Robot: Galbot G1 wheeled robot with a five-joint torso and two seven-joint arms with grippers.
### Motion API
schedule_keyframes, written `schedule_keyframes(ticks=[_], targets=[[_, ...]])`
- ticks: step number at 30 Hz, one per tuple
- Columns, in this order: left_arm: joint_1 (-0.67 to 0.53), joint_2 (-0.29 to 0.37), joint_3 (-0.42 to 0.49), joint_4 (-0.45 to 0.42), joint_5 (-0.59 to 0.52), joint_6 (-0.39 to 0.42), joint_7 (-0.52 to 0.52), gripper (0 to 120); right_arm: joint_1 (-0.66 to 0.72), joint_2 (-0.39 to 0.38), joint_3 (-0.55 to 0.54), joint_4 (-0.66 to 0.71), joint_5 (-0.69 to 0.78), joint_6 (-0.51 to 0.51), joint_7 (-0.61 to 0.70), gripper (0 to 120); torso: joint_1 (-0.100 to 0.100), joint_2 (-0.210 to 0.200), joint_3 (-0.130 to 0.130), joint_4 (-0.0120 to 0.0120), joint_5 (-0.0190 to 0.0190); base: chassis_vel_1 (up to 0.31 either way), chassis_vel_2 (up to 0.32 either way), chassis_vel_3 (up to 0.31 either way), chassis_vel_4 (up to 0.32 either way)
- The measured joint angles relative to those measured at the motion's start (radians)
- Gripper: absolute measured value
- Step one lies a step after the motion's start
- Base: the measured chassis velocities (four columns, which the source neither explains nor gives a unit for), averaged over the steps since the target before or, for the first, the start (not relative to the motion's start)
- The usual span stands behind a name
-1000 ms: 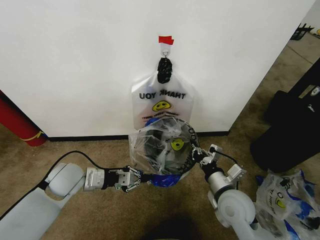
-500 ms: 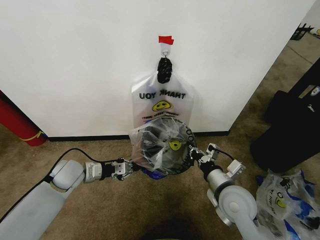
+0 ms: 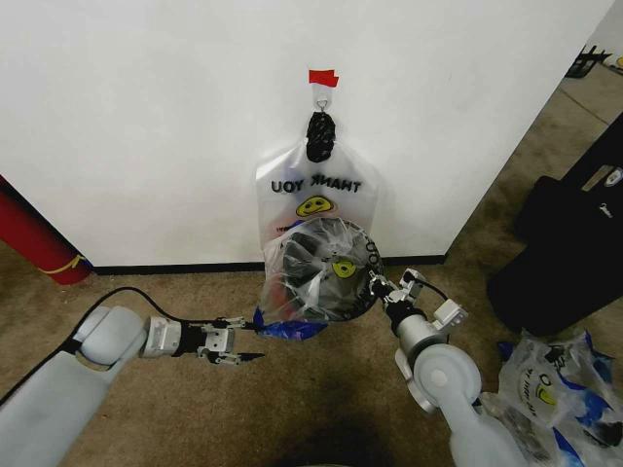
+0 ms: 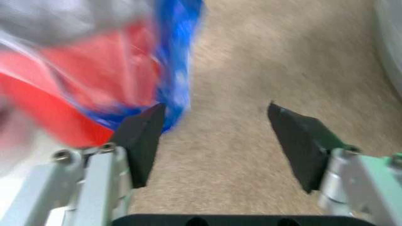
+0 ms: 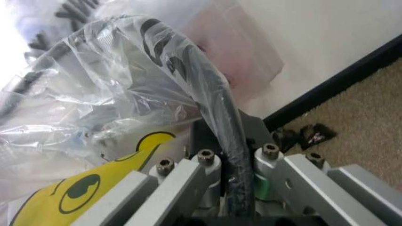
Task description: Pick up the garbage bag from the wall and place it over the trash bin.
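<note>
Your left pincer stood spread with nothing between its black pads, low over the carpet at about eight o'clock from the trash bin. In the left wrist view the blue handle tip of the garbage bag hung just beside one pad; whether it touched I cannot tell. The same view showed the bin's red base blurred behind the plastic.

Your right pincer was pressed together on the bin's black rim with a fold of the bag's film caught under it, at about three to four o'clock on the bin. The right wrist view showed the rim bar running straight between the two fingers, and the yellow smiley of the bag close beside them.

You had the bin tipped so its mouth faced up toward the head camera, its long axis leaning away from vertical. The bag lay draped over that mouth, crumpled, its length running from the rim at two o'clock down to the blue tips trailing at seven o'clock near the floor.

Behind the bin, a second bag with mirrored lettering hung straight down from the hook on the wall, under the red tape strip, its long axis vertical.
</note>
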Motion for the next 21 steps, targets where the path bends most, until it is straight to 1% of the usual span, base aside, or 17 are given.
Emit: schedule_keyframes(ticks=[1,3,4,6,7,8,9,11,12,14,15,16,17,18,19,20,21], targets=[[0.000,0.000,0.000,0.000,0.000,0.000,0.000,72,0.000,0.000,0.000,0.000,0.000,0.000,0.000,0,0.000,0.000,0.000,0.0000,0.0000,0.000,0.000,0.000,0.000],[0.010,-0.016,-0.039,-0.003,-0.045,0.020,-0.022,77,0.004,0.006,-0.004,-0.014,-0.013,0.015,-0.007,0,0.000,0.000,0.000,0.0000,0.0002,0.000,0.000,0.000,0.000],[0.031,-0.036,-0.080,-0.010,-0.132,0.052,-0.087,84,0.006,0.011,-0.010,-0.026,-0.027,0.035,-0.016,0,0.000,0.000,0.000,0.0000,0.0000,0.000,0.000,0.000,0.000],[0.062,-0.052,-0.105,-0.035,-0.261,0.101,-0.157,90,0.006,0.012,-0.019,-0.031,-0.041,0.052,-0.022,0,0.000,0.000,0.000,0.0002,-0.0001,0.000,0.000,0.000,0.000],[0.073,-0.055,-0.106,-0.050,-0.306,0.114,-0.187,94,0.006,0.011,-0.023,-0.033,-0.047,0.058,-0.023,0,0.000,0.000,0.000,0.0003,-0.0001,0.000,0.000,0.000,0.000],[0.082,-0.057,-0.105,-0.068,-0.346,0.125,-0.224,95,0.006,0.009,-0.028,-0.035,-0.055,0.064,-0.024,0,0.000,0.000,0.000,0.0002,-0.0002,0.000,0.000,0.000,0.000],[0.082,-0.057,-0.105,-0.068,-0.346,0.125,-0.224,95,0.006,0.009,-0.028,-0.035,-0.055,0.064,-0.024,0,0.000,0.000,0.000,0.0002,-0.0002,0.000,0.000,0.000,0.000],[0.110,-0.056,-0.074,-0.145,-0.453,0.169,-0.378,94,0.009,0.003,-0.044,-0.042,-0.096,0.092,-0.025,0,0.000,0.000,0.000,0.0000,0.0000,0.000,0.000,0.000,0.000],[0.124,-0.054,-0.056,-0.198,-0.495,0.208,-0.478,94,0.011,-0.002,-0.054,-0.045,-0.126,0.111,-0.028,0,0.000,0.000,0.000,-0.0001,-0.0002,0.000,0.000,0.000,0.000],[0.138,-0.046,-0.019,-0.329,-0.560,0.346,-0.695,88,0.013,-0.010,-0.072,-0.050,-0.175,0.138,-0.030,0,0.000,0.000,0.000,0.0000,0.0002,0.000,0.000,0.000,0.000],[0.138,-0.042,0.004,-0.390,-0.594,0.400,-0.805,85,0.013,-0.012,-0.079,-0.053,-0.193,0.148,-0.029,0,0.000,0.000,0.000,0.0000,0.0004,0.000,0.000,0.000,0.000],[0.138,-0.042,0.004,-0.390,-0.594,0.400,-0.805,85,0.013,-0.012,-0.079,-0.053,-0.193,0.148,-0.029,0,0.000,0.000,0.000,0.0000,0.0004,0.000,0.000,0.000,0.000],[0.127,-0.039,0.041,-0.460,-0.639,0.454,-0.935,80,0.014,-0.014,-0.090,-0.057,-0.217,0.162,-0.028,0,0.000,0.000,0.000,0.0003,0.0003,0.000,0.000,0.000,0.000],[0.111,-0.040,0.073,-0.508,-0.671,0.494,-1.028,77,0.015,-0.014,-0.097,-0.061,-0.235,0.172,-0.028,0,0.000,0.000,0.000,0.0002,0.0003,0.000,0.000,0.000,0.000],[0.087,-0.046,0.115,-0.560,-0.710,0.549,-1.145,72,0.016,-0.015,-0.104,-0.065,-0.250,0.179,-0.029,0,0.000,0.000,0.000,-0.0001,0.0006,0.000,0.000,0.000,0.000],[0.069,-0.060,0.153,-0.603,-0.751,0.607,-1.262,70,0.020,-0.016,-0.112,-0.070,-0.258,0.183,-0.030,0,0.000,0.000,0.000,-0.0006,0.0006,0.000,0.000,0.000,0.000],[0.061,-0.080,0.184,-0.636,-0.787,0.660,-1.366,64,0.027,-0.017,-0.124,-0.076,-0.263,0.183,-0.032,0,0.000,0.000,0.000,-0.0005,-0.0001,0.000,0.000,0.000,0.000]])
